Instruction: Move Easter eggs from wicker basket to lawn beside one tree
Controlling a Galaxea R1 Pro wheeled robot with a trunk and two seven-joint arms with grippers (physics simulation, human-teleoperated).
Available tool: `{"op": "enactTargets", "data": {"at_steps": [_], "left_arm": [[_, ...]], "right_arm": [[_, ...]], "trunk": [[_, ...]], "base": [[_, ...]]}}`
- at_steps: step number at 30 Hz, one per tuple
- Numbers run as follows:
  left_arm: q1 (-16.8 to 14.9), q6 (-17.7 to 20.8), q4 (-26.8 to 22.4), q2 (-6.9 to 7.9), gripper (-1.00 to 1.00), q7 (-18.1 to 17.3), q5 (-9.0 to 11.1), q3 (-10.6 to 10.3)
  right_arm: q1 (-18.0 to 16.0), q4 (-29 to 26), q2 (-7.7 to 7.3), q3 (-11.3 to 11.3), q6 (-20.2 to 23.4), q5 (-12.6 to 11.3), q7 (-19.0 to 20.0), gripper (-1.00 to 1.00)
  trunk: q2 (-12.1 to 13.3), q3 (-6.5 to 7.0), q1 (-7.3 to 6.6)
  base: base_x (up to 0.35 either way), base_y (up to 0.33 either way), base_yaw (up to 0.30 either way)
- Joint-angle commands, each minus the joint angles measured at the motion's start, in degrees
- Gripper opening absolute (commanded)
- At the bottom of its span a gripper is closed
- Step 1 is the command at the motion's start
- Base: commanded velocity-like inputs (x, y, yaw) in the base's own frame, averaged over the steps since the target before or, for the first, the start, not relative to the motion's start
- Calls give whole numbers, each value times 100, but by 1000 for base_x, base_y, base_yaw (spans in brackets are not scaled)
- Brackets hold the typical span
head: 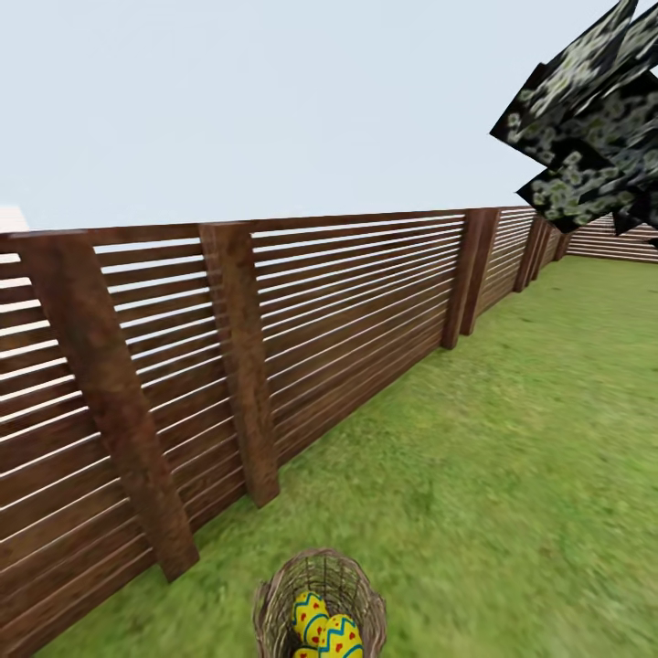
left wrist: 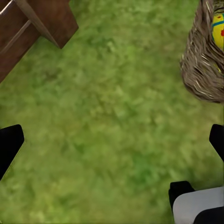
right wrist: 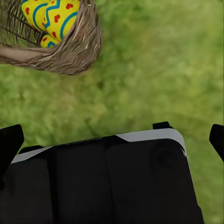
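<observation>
While both arms hang low over the grass, the left pincer [left wrist: 112, 140] has its two dark fingertips [left wrist: 9, 142] standing wide apart at opposite edges of its wrist view, with nothing but lawn [left wrist: 102, 121] between them. Off beyond one fingertip, near but not touching, stands the wicker basket [left wrist: 203, 70], and a sliver of a yellow egg [left wrist: 218, 28] shows over its rim. A corner of a brown fence post [left wrist: 44, 18] meets the grass further out, and a grey and black piece of the robot [left wrist: 198, 203] sits at the near edge.

The right pincer [right wrist: 112, 140] is likewise spread, its fingertips [right wrist: 10, 142] far apart and holding nothing. Directly beneath it lies the black, grey-edged body of the robot [right wrist: 107, 182]. Past that, across a strip of grass, the basket [right wrist: 70, 51] leans in its wrist view, well clear of the fingers, with the painted eggs [right wrist: 51, 16] lying inside, yellow with blue zigzags and red marks.

From the head view, the basket [head: 320, 608] stands on the lawn [head: 512, 439] at the robot's feet, eggs [head: 327, 631] still inside; I can make out two plainly and a bit of a third. A slatted wooden fence [head: 274, 356] runs beside it on the left, and dark speckled foliage [head: 589, 119] hangs in at upper right.
</observation>
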Motion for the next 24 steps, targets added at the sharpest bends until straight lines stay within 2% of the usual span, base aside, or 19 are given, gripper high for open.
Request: {"op": "enactTargets", "data": {"at_steps": [1, 15, 24], "left_arm": [[0, 2, -3, 1, 100, -12, 46, 3], [0, 4, -4, 1, 100, 35, 46, -13], [0, 4, 7, -5, 100, 76, 47, -25]], "right_arm": [[1, 5, 6, -15, 30, -51, 13, 100], [-20, 409, -10, -41, -255, -44, 12, 100], [-25, 449, -12, -51, -273, -50, -1, 100]], "trunk": [[-7, -7, 5], [-7, -7, 5], [-7, -7, 5]], "base": [[192, 106, 2], [41, 22, 0], [80, 74, 0]]}}
